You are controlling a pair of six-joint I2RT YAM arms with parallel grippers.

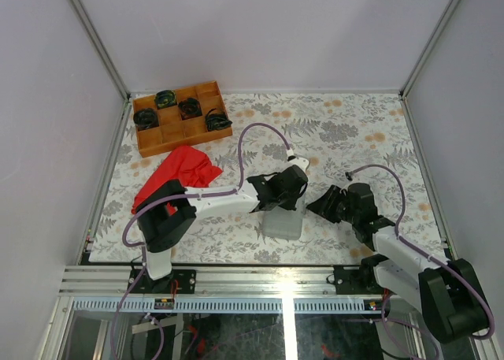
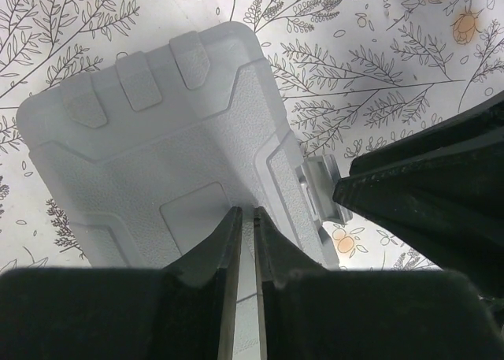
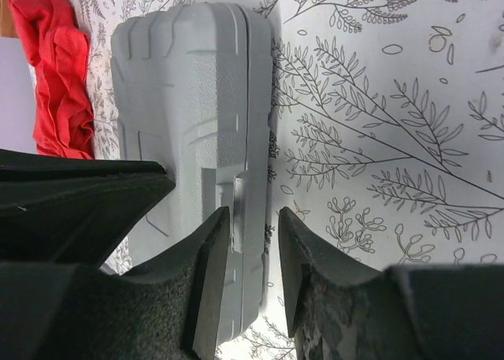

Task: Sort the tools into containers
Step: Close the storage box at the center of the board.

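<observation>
- The left claw (image 2: 246, 218) is closed down to a thin slit. Its fingertips sit over the lid of the grey case (image 2: 157, 155), and I cannot tell whether they press on it.
- The case is shut and lies flat on the flower-patterned table (image 1: 354, 131). It sits directly under the left claw, with the lid stretching away ahead of that claw's fingertips.
- The right claw (image 3: 253, 218) has its jaws partly apart, astride the case's long edge, where the seam between lid and base runs. One finger lies against that edge. Whether the other finger touches it, and so whether the edge is pinched, I cannot tell.
- A small latch (image 2: 321, 188) juts from the case's side, just beside the right claw's tip and to the right of the left claw.
- The two claws are near each other, with the case between and beneath them.
- A red cloth (image 3: 51, 61) lies beyond the case from the right claw.
- A wooden tray (image 1: 185, 143) holding black coiled bundles (image 1: 189, 108) is well apart from both claws, far beyond the left one.
</observation>
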